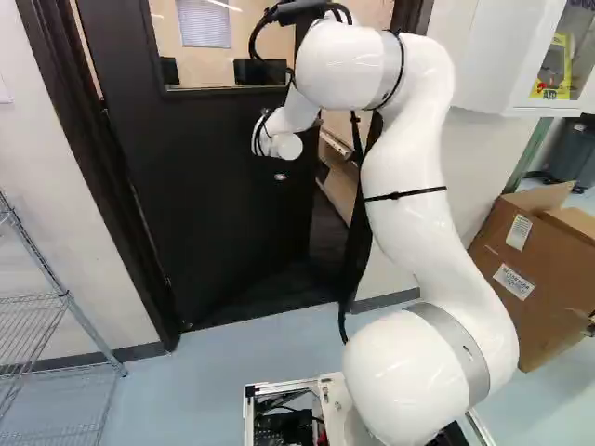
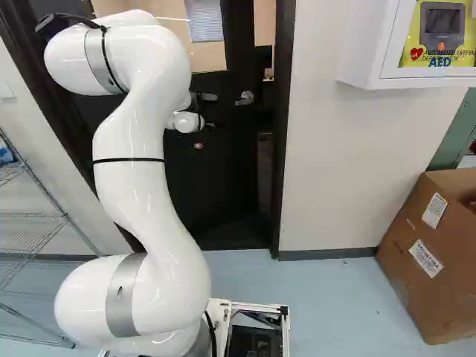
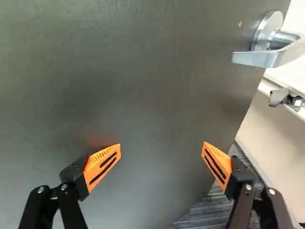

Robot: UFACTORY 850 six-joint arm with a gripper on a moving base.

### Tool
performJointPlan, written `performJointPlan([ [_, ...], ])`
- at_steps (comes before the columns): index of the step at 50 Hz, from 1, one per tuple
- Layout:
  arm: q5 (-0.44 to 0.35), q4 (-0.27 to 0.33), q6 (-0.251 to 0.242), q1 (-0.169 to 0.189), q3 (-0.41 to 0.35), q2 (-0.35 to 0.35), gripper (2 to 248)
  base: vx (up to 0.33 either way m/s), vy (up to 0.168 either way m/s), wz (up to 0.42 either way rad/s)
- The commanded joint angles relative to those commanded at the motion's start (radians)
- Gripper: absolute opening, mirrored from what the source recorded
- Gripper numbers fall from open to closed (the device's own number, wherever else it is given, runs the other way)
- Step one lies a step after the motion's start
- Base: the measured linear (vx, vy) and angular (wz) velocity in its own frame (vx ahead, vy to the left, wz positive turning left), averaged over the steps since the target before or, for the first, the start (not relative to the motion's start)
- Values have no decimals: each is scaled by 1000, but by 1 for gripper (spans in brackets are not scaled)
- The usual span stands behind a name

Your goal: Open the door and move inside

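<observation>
door (image 3: pixel 143 86) ajar, ahead of spread hand (image 2: pixel 210 125) | lever (image 3: pixel 257 58) off one side

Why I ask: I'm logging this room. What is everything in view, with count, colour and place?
door: 1, black, ahead, partly open
handle: 1, silver, on the door
window: 1, clear, in the door
blind: 1, pale, seen through the window
door frame: 1, dark, around the door
carpet: 1, grey, past the door
wall: white, both sides of the door
wire rack: 1, silver, left of the door
cabinet: 1, white, on the wall
AED: 1, yellow and grey, in the cabinet
box: 1, brown, on the floor
floor: 1, pale blue
arm: 1, white, on the base
gripper: 1, black, orange pads, facing the door
</observation>
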State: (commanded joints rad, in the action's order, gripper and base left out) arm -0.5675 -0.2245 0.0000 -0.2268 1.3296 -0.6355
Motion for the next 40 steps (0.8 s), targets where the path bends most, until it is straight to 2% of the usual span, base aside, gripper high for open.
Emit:
performJointPlan([
  [26,0,2,0,-45,175,-128,247,0,0,0],
  [40,0,2,0,-48,190,-139,247,0,0,0],
])
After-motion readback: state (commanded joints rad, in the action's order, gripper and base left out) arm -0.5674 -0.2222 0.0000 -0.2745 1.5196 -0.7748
